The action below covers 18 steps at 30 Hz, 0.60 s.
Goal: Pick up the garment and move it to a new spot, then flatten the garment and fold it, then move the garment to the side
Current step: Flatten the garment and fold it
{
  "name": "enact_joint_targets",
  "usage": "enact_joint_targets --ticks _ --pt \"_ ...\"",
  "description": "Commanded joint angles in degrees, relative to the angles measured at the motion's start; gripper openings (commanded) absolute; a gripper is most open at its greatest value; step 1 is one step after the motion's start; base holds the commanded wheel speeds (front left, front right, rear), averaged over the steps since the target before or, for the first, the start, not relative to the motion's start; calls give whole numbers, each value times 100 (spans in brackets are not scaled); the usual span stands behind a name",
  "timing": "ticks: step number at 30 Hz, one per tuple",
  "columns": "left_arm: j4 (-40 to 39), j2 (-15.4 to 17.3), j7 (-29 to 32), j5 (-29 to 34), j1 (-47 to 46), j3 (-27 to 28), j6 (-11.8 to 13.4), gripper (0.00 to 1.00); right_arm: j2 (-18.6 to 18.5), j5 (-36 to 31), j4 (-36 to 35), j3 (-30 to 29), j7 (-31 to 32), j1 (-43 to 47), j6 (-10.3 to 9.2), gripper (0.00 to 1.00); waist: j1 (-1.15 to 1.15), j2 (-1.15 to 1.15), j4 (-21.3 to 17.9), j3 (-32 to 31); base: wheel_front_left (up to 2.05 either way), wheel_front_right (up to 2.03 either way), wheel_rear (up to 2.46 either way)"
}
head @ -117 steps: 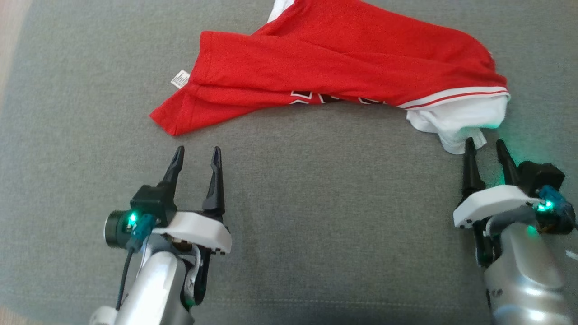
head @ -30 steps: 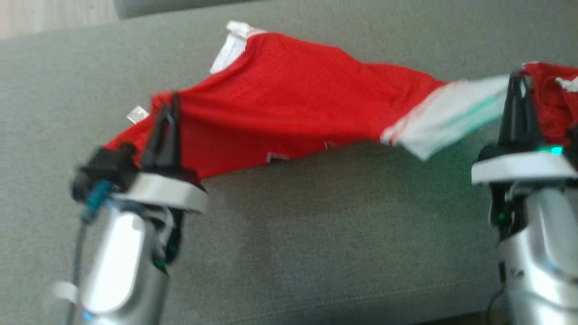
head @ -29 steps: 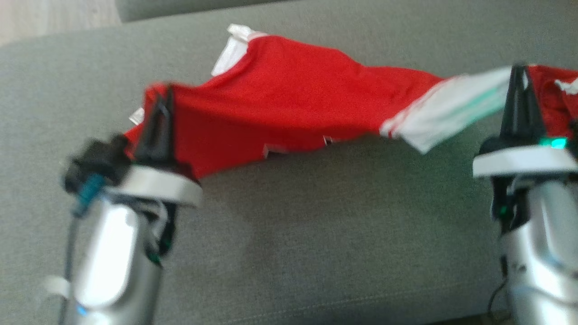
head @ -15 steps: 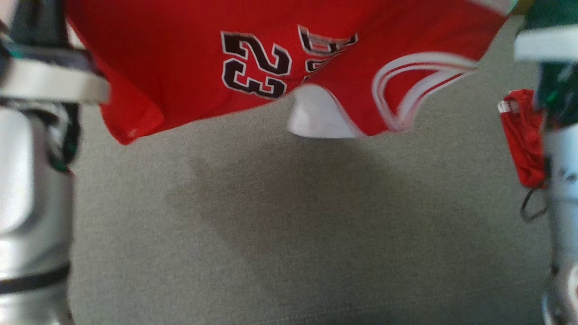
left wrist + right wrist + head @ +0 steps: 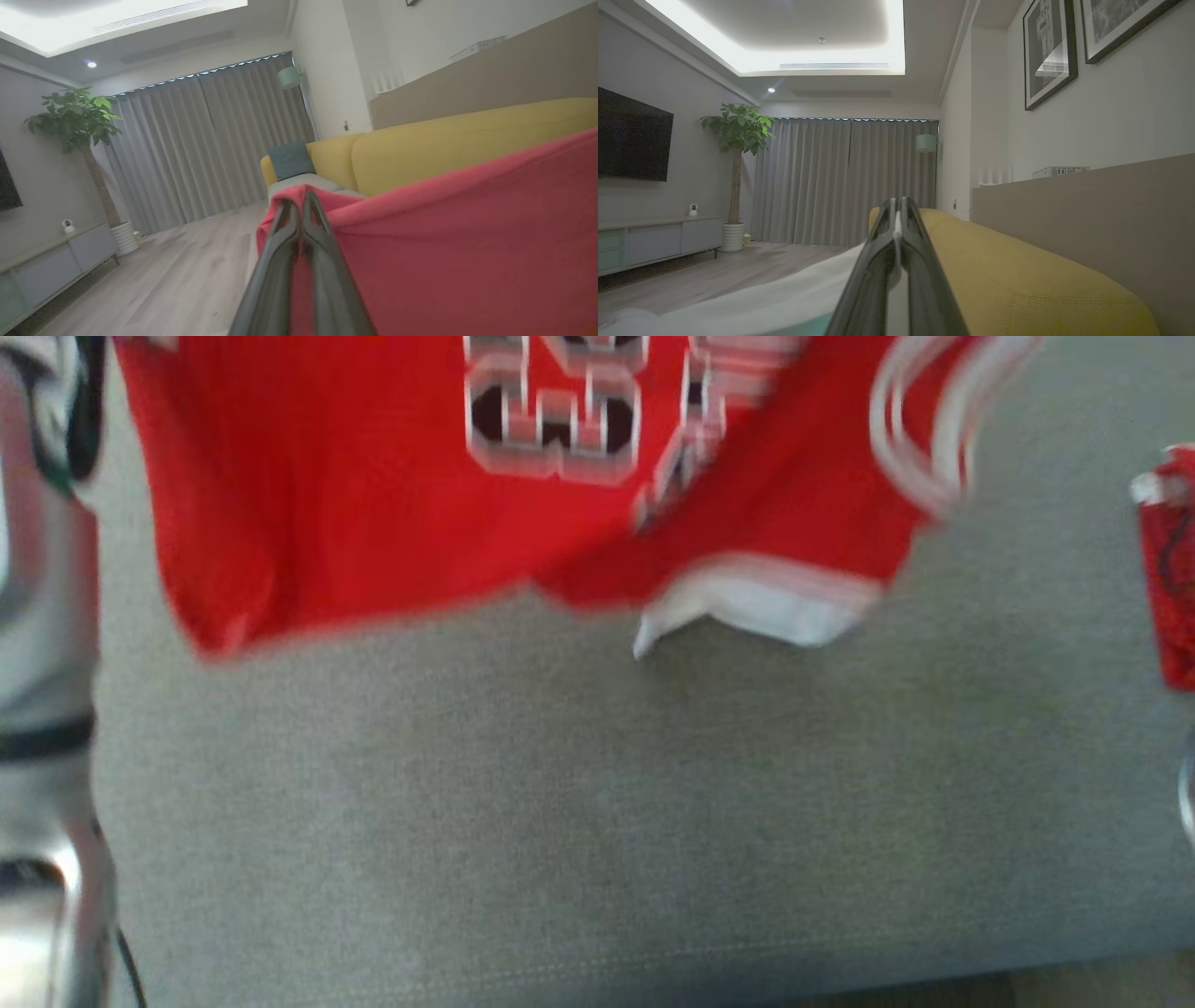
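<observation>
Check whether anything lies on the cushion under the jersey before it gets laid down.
Nothing visible does. The jersey hangs over bare grey cushion, pinched by the left gripper and the right gripper. A second red garment lies off to the right, apart from the jersey.

One jersey point(image 5: 327, 476), one red bundle point(image 5: 1172, 588), two tools point(image 5: 302, 196) point(image 5: 897, 200)

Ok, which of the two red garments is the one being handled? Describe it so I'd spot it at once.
Above the grey cushion, the garment hangs across the top of the head view, pinched by the left gripper and right gripper. Unlike the small bunched red garment at the right edge, it bears white-edged black numerals and a white sleeve.
</observation>
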Motion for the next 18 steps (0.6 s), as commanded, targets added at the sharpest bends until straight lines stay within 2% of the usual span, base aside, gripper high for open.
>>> enact_joint_targets --ticks 1,5,10,14,18 --pt "23 295 -151 247 -612 66 136 0 147 -113 67 -159 -191 -568 0 0 -1 0 62 401 0 0 0" --pt "601 215 -539 411 -1219 32 432 0 334 -336 689 -748 -494 -1294 0 0 -1 0 33 528 0 0 0" --pt "818 54 -744 304 -1585 81 604 0 295 -555 765 -1056 -570 -1617 0 0 -1 0 40 595 0 0 0" --pt "680 -83 -762 47 -1018 190 653 0 235 -406 353 -970 -573 -986 0 0 -1 0 46 516 0 0 0" --pt "439 -462 -763 -297 458 274 678 0 78 -40 70 -514 -574 394 0 0 -1 0 70 262 0 0 0"
